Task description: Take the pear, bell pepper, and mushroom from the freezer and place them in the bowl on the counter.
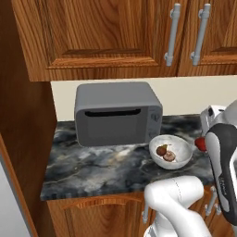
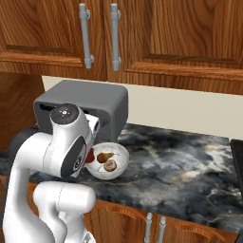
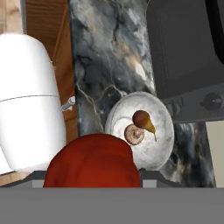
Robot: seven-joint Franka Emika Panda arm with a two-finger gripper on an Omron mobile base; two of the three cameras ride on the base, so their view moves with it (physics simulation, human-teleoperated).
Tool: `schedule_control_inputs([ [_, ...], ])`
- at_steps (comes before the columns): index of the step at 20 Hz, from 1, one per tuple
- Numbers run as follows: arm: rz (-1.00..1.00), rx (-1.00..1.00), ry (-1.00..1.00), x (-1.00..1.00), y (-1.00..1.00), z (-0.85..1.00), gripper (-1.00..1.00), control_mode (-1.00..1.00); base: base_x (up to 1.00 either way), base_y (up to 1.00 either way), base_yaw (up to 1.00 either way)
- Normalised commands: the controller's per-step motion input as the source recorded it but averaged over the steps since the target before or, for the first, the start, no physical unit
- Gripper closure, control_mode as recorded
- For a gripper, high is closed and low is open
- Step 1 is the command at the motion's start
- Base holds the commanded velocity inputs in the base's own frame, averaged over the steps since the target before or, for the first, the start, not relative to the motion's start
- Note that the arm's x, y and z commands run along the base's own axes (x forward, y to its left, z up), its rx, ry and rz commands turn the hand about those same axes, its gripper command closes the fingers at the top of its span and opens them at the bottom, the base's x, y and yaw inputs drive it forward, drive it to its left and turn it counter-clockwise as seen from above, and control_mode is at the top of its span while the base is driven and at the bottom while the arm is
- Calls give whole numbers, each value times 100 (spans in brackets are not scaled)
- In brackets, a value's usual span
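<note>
My gripper (image 3: 92,176) is shut on the glossy red bell pepper (image 3: 92,162), which hides the fingertips in the hand view. The pepper (image 1: 200,143) hangs just short of the near rim of the speckled white-grey bowl (image 1: 183,146), and shows as a red patch (image 2: 89,156) behind my arm. The bowl (image 3: 164,118) stands on the dark marbled counter (image 1: 102,166) in front of the microwave. A brown pear (image 3: 143,120) and a mushroom (image 3: 134,134) lie inside it, touching. The freezer is out of view.
A grey microwave (image 1: 118,113) stands at the back of the counter, just behind the bowl. Brown wall cabinets with grey handles (image 1: 172,34) hang above. Bare counter (image 2: 180,161) stretches right of the bowl. A wooden side panel (image 1: 23,115) closes the left end.
</note>
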Motion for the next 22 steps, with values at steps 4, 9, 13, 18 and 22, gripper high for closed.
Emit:
schedule_control_inputs([
  [4,0,2,2,18,-20,-29,100,-100,0,0,0],
  [9,8,0,3,31,-5,-33,100,-100,0,0,0],
  [13,14,5,2,28,0,-3,100,-100,0,0,0],
  [18,7,3,4,24,0,-9,100,-100,0,0,0],
  [22,0,0,10,29,0,-4,100,-100,0,0,0],
])
